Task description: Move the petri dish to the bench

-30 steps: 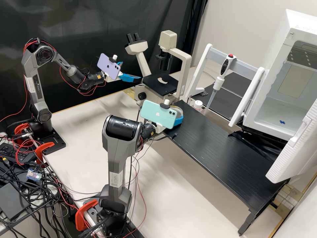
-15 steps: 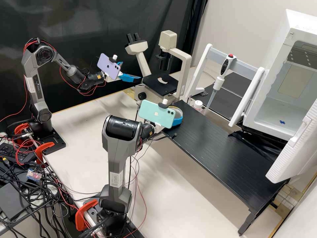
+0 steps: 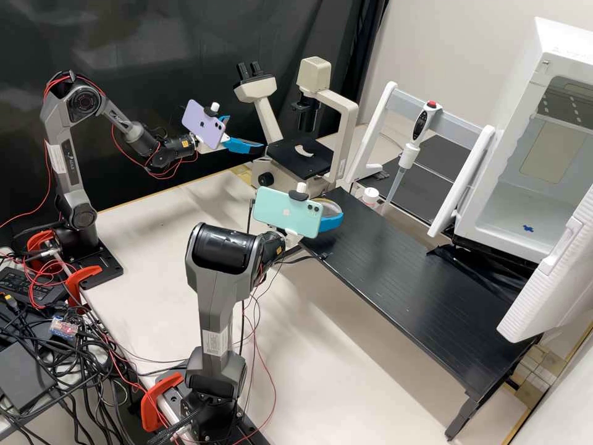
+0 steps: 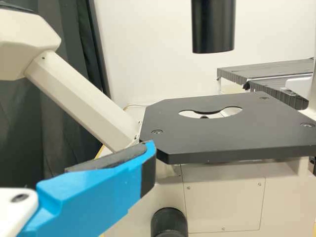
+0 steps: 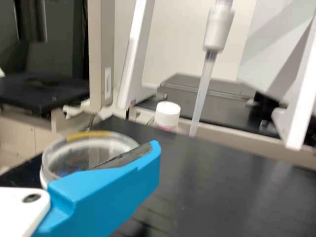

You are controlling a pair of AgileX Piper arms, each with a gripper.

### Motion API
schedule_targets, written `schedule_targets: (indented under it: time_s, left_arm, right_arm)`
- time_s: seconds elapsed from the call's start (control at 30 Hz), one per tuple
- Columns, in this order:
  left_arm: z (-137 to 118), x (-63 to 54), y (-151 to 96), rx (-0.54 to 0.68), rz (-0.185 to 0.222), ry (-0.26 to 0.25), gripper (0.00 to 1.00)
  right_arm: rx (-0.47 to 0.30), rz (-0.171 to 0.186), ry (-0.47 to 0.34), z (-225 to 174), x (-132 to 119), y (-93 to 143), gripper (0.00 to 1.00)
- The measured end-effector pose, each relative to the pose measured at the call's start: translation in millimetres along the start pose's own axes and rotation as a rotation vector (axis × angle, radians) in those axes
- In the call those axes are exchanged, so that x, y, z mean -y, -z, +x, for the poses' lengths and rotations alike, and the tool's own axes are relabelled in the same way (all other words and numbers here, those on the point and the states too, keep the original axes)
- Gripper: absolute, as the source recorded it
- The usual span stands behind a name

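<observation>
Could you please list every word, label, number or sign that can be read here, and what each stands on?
No text is readable here.
Near arm, white label: too small.
Far arm, white label: too small.
Microscope column, label: too blurred.
White cabinet, dark marking: too faint.

Camera notes. High view: set above and off the arms, facing forward and down at a middling slant over the pale bench point(image 3: 333, 364), widest and farthest; takes in the microscope stage point(image 3: 290, 164), pipette point(image 3: 421, 127) and open white cabinet point(image 3: 538, 74). Left wrist view: close to the stage, just above its top, nearly level. Right wrist view: low and close over the raised black platform point(image 3: 395, 266), facing the pipette's lower end. Stage common to all three; pipette to high and right wrist.
</observation>
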Motion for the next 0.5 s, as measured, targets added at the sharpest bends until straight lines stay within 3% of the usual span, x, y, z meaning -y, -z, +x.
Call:
schedule_targets:
  time_s: [0.2,0.33,0.5]
  left_arm:
    - [0.0,0.0,0.0,0.000,0.000,0.000,1.00]
    - [0.0,0.0,0.0,0.000,0.000,0.000,1.00]
    - [0.0,0.0,0.0,0.000,0.000,0.000,1.00]
  right_arm:
    - [-0.058,0.000,-0.134,-9.7,-17.8,5.8,1.00]
    - [-0.057,0.030,-0.212,-16.2,-29.2,6.3,1.00]
    - [-0.055,0.029,-0.248,-16.6,-33.8,3.9,1.00]
